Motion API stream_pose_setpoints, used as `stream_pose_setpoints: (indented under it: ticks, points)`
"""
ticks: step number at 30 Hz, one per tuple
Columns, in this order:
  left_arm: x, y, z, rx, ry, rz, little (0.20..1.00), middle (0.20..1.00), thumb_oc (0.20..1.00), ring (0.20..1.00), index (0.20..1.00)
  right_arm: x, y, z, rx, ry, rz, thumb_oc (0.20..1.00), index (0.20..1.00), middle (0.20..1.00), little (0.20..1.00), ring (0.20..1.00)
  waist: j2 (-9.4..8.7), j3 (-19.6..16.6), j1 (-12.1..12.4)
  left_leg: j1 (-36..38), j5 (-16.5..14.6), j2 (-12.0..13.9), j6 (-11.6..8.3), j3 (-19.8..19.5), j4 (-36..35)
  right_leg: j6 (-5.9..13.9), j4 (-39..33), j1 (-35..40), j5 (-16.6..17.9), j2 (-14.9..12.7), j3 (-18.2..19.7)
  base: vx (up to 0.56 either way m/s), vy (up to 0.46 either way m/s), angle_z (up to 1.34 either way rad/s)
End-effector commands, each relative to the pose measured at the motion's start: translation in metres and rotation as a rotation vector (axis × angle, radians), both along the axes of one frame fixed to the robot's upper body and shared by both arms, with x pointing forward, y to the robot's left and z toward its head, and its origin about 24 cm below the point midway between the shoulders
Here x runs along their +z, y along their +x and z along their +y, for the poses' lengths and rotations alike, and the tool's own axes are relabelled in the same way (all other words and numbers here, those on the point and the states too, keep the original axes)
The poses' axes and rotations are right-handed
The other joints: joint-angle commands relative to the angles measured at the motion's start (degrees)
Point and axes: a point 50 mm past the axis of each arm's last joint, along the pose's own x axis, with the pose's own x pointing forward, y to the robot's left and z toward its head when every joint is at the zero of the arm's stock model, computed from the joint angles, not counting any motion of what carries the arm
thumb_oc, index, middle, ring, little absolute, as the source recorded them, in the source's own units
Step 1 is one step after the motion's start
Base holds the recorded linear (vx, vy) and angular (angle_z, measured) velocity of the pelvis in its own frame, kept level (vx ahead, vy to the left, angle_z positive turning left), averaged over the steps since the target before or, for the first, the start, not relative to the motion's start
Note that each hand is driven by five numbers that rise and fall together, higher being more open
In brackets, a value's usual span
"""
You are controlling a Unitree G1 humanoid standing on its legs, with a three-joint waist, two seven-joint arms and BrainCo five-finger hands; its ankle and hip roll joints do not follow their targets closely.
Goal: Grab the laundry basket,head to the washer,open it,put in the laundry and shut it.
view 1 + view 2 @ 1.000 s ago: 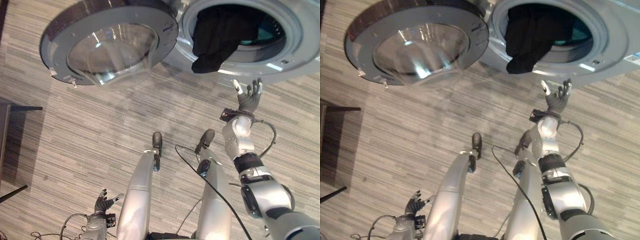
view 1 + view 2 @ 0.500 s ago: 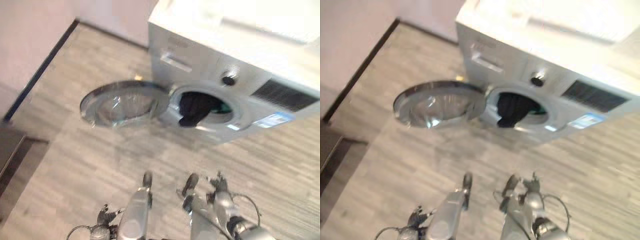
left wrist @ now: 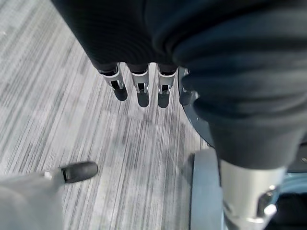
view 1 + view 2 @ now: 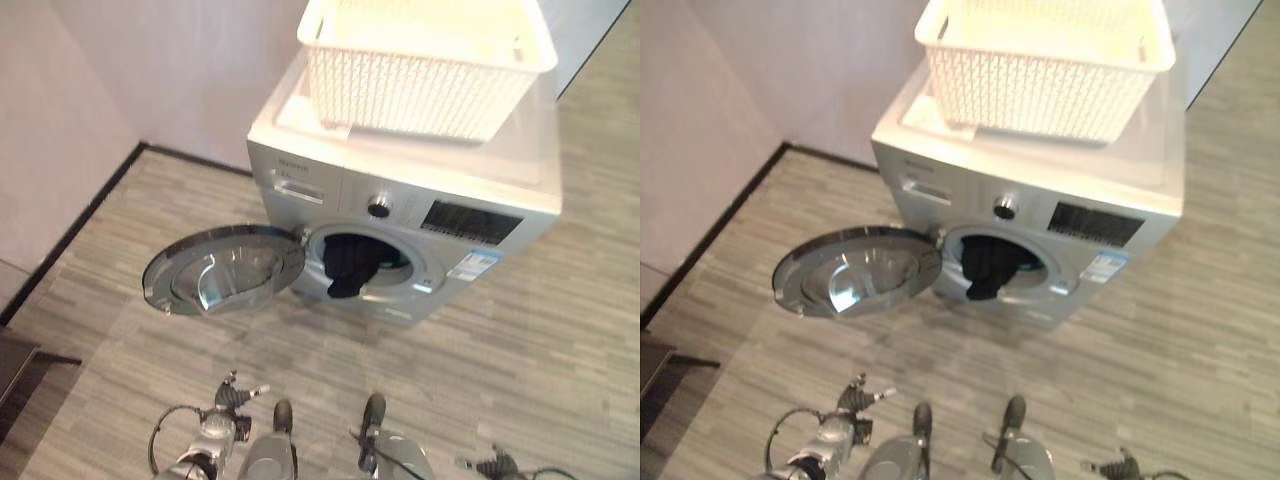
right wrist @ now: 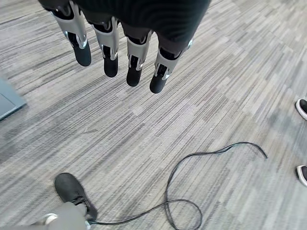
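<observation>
A silver-grey front-loading washer (image 4: 400, 215) stands on a floor (image 4: 560, 330) of grey, streaky plank-patterned boards, its back toward a pale wall (image 4: 190, 70) edged by a dark skirting strip (image 4: 70, 235). On the washer's flat pale top sits a white plastic laundry basket (image 4: 425, 60), rectangular with rounded corners, a flared rim and lattice-pierced walls; it reaches close to the top's front edge on its left half. No laundry can be made out inside it.

The washer's round door (image 4: 225, 270) is swung fully open to the left of the front panel, a chrome-ringed disc with a domed clear glass bowl in the middle, hinged at the left edge of the opening. A dark garment (image 4: 345, 268) lies in the round drum mouth (image 4: 375, 265) and droops over its lower lip. Above the opening the control strip carries a round knob (image 4: 379, 207), a dark display panel (image 4: 470, 222) toward the right corner and a drawer front (image 4: 300, 190) toward the left corner. A small blue and white sticker (image 4: 472, 266) sits at the right of the door opening; its print is too small to read.

The left hand (image 3: 139, 88) hangs above bare floor, fingers straight and side by side, touching nothing. The right hand (image 5: 117, 55) also hangs over the floor, its fingers (image 5: 160, 74) straight, slightly fanned and empty. In the right wrist view a person's dark shoes (image 5: 302, 108) show at the edge of the floor.
</observation>
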Motion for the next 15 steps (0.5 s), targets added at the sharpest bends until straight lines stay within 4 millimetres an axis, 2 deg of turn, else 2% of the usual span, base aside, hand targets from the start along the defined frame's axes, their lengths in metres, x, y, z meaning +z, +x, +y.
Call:
stream_pose_setpoints:
  ticks: [1,6,8,9,10,11,12,13,14,15]
  points:
    - [0.010,0.018,0.010,0.020,0.002,-0.056,1.000,1.000,1.000,1.000,1.000,0.004,0.035,0.010,0.051,0.055,-0.111,1.000,1.000,1.000,1.000,1.000,-1.40,1.41,0.60,-2.24,3.51,0.41,-1.68,-0.65,2.64,2.20,0.62,2.01,-2.16,-1.59,4.36,0.14,-0.139,-0.01]
    - [0.012,0.020,0.013,0.044,-0.029,-0.074,1.000,1.000,1.000,1.000,1.000,0.003,0.034,0.022,0.182,0.106,-0.123,1.000,1.000,1.000,1.000,1.000,-1.71,-0.03,-0.15,-0.87,6.32,2.47,-3.26,-0.74,4.96,0.77,-0.86,5.52,-3.56,1.07,3.71,0.10,-0.142,0.06]
    - [0.013,0.020,0.019,0.066,-0.025,-0.080,1.000,1.000,1.000,1.000,1.000,0.008,0.039,0.022,0.230,0.114,-0.160,1.000,1.000,1.000,1.000,1.000,-2.28,0.32,-0.65,-2.70,9.02,3.44,-3.58,-0.99,11.14,-0.26,-1.84,6.34,-3.81,2.21,4.27,0.03,-0.161,0.14]
    - [0.015,0.022,0.021,0.069,-0.024,-0.086,1.000,1.000,1.000,1.000,1.000,0.011,0.044,0.020,0.242,0.112,-0.187,1.000,1.000,1.000,1.000,1.000,-2.75,0.85,-0.71,-4.89,11.32,3.76,-3.73,-1.47,15.48,-0.93,-2.21,6.73,-3.79,2.52,4.52,-0.03,-0.202,0.08]
    - [0.018,0.028,0.022,0.068,-0.028,-0.108,1.000,1.000,1.000,1.000,1.000,0.018,0.051,0.016,0.273,0.104,-0.227,1.000,1.000,1.000,1.000,1.000,-3.59,1.76,-0.93,-9.11,12.87,4.21,-3.72,-1.79,23.57,-1.99,-2.05,6.85,-4.01,2.79,4.84,-0.03,-0.229,-0.04]
    - [0.020,0.031,0.023,0.075,-0.030,-0.121,1.000,1.000,1.000,1.000,1.000,0.024,0.055,0.012,0.292,0.104,-0.259,1.000,1.000,1.000,1.000,1.000,-4.42,2.56,-0.98,-11.92,12.34,3.22,-2.77,-2.24,27.84,-2.67,-2.11,6.97,-4.37,3.20,5.33,-0.01,-0.191,0.04]
    - [0.022,0.033,0.026,0.086,-0.026,-0.126,1.000,1.000,1.000,1.000,1.000,0.026,0.055,0.010,0.301,0.095,-0.264,1.000,1.000,1.000,1.000,1.000,-4.78,2.48,-0.98,-13.46,11.89,2.47,-2.28,-2.14,26.93,-2.52,-2.49,6.88,-4.68,3.33,5.41,0.07,-0.095,0.15]
    - [0.023,0.034,0.028,0.095,-0.028,-0.133,1.000,1.000,1.000,1.000,1.000,0.029,0.059,0.008,0.312,0.090,-0.273,1.000,1.000,1.000,1.000,1.000,-4.77,2.61,-0.31,-15.08,9.82,0.56,-1.75,-2.11,23.91,-2.26,-2.89,7.44,-5.40,3.81,6.08,0.22,-0.007,-0.05]
    - [0.023,0.032,0.033,0.129,-0.039,-0.136,1.000,1.000,1.000,1.000,1.000,0.030,0.057,0.003,0.324,0.077,-0.265,1.000,1.000,1.000,1.000,1.000,-5.05,2.34,0.93,-17.70,9.65,-0.33,-1.21,-1.52,15.64,-1.81,-3.30,8.45,-6.67,4.84,7.27,0.31,0.041,-0.54]
    - [0.023,0.032,0.034,0.142,-0.050,-0.136,1.000,1.000,1.000,1.000,1.000,0.030,0.055,0.001,0.322,0.071,-0.259,1.000,1.000,1.000,1.000,1.000,-4.60,2.48,1.62,-19.41,11.54,0.39,-1.69,-1.24,9.53,-1.61,-3.41,9.25,-7.21,5.91,7.78,0.36,0.070,-0.85]
